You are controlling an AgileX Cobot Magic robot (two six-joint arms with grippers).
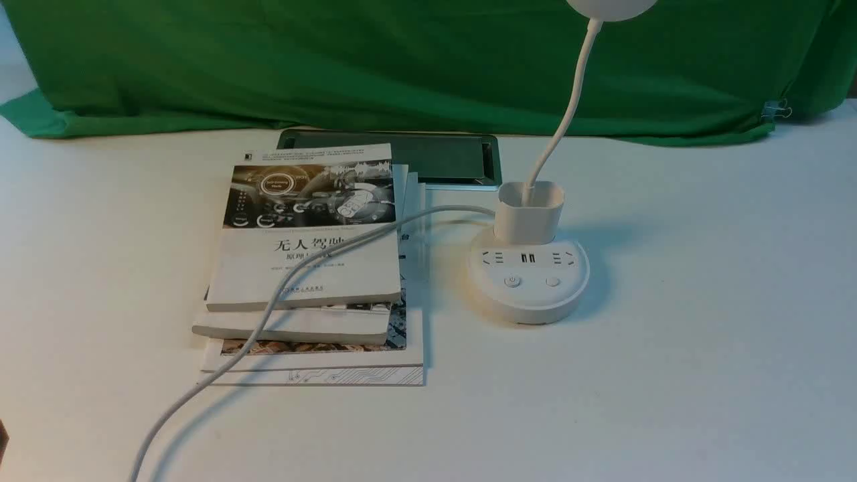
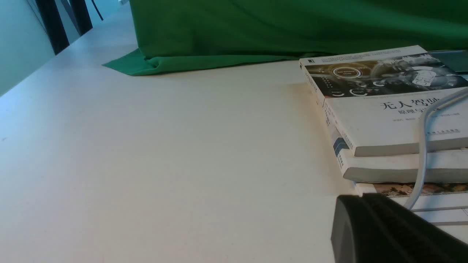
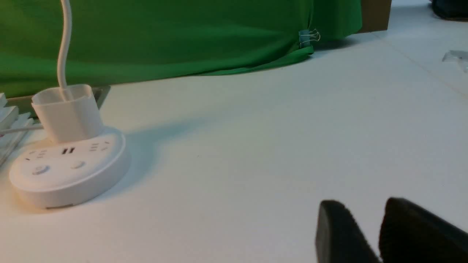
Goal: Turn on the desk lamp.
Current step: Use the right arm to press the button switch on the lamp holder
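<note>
The white desk lamp (image 1: 529,281) stands on the table right of centre. Its round base has two buttons (image 1: 512,281), sockets and USB ports, with a square cup (image 1: 529,211) behind them. A thin gooseneck (image 1: 569,114) rises to the round head (image 1: 609,5), cut off at the top edge; no glow shows. The lamp also shows in the right wrist view (image 3: 69,171). My right gripper (image 3: 365,206) is slightly open and empty, low over the table, well right of the base. My left gripper (image 2: 362,197) is shut and empty, beside the books. Neither gripper shows in the front view.
A stack of books (image 1: 308,268) lies left of the lamp, with the lamp's white cable (image 1: 301,274) running over it toward the front edge. A dark panel (image 1: 442,157) lies behind the books. Green cloth (image 1: 402,60) covers the back, with a binder clip (image 1: 776,109) on it.
</note>
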